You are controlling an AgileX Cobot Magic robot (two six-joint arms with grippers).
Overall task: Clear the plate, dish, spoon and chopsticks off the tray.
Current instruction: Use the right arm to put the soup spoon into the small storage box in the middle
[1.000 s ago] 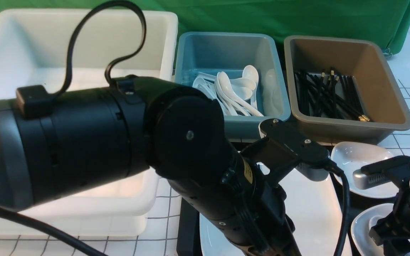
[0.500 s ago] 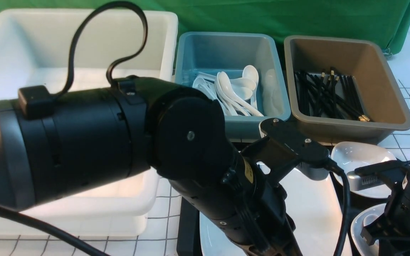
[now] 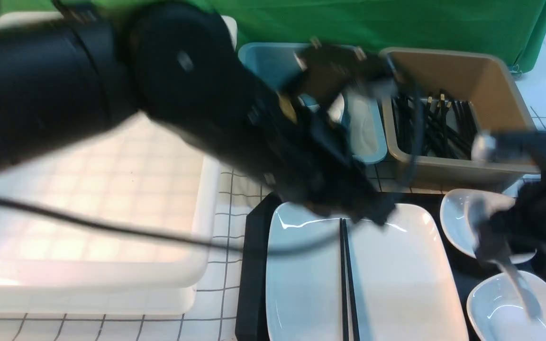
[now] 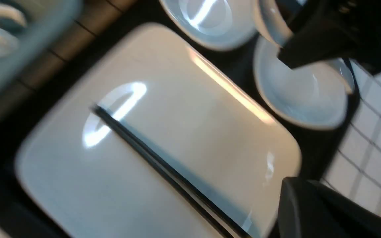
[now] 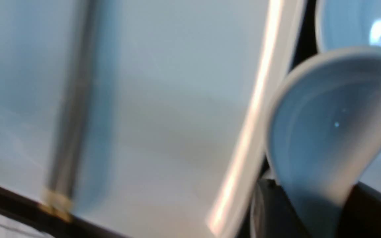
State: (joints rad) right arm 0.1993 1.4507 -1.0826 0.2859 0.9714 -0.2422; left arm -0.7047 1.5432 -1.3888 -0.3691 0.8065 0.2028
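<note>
Green cloth (image 3: 396, 23) behind: right pincer (image 3: 495, 241), newly clamped on the glossy white soup spoon (image 5: 329, 132), lifts it; left pincer (image 3: 372, 213) together, empty.

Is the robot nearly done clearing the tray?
Not nearly. Done: nothing looks cleared off the tray yet. In hand: the right gripper holds the spoon. Left: the plate, the chopsticks lying along it, and two small dishes all sit on the tray.
</note>
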